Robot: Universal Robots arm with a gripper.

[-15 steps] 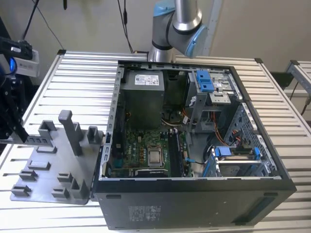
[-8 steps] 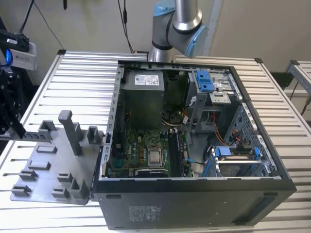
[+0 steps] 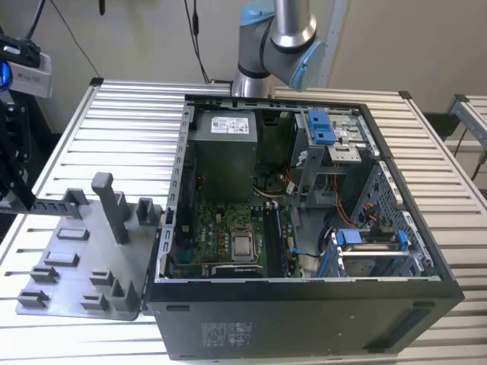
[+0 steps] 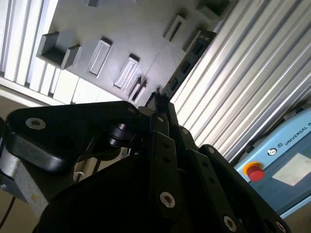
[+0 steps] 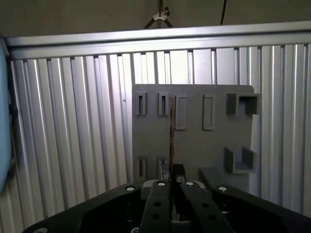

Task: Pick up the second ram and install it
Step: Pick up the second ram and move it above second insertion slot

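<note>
Ribbed metal desk carries open PC case and grey fixture. In second wrist view we see hand pinching second ram at fixture, well apart from case. We judge grasp made, lift-off unclear, install not yet done.

Robotics lab: slatted alu bench, open PC case, robot arm.
</note>
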